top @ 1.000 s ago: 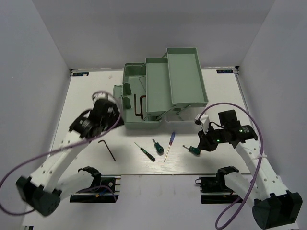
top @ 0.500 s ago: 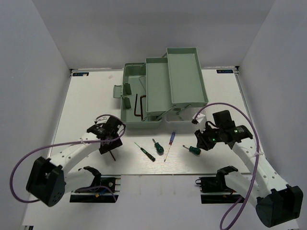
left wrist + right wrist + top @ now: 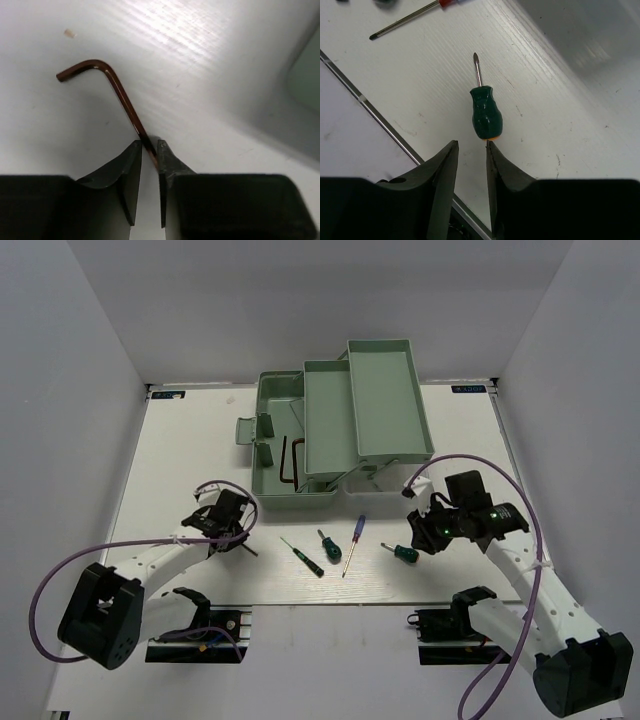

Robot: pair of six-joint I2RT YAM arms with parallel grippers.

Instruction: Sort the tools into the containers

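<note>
The left hand is closing on the long shank of a dark hex key, which lies flat on the desk in front of the sage-green toolbox. The right hand hovers with its fingers slightly parted and gripping nothing. A stubby green screwdriver lies on the desk just beyond its tips. Between the arms lie a thin green screwdriver, a second stubby one and a blue slim screwdriver. Another hex key rests inside the toolbox.
</note>
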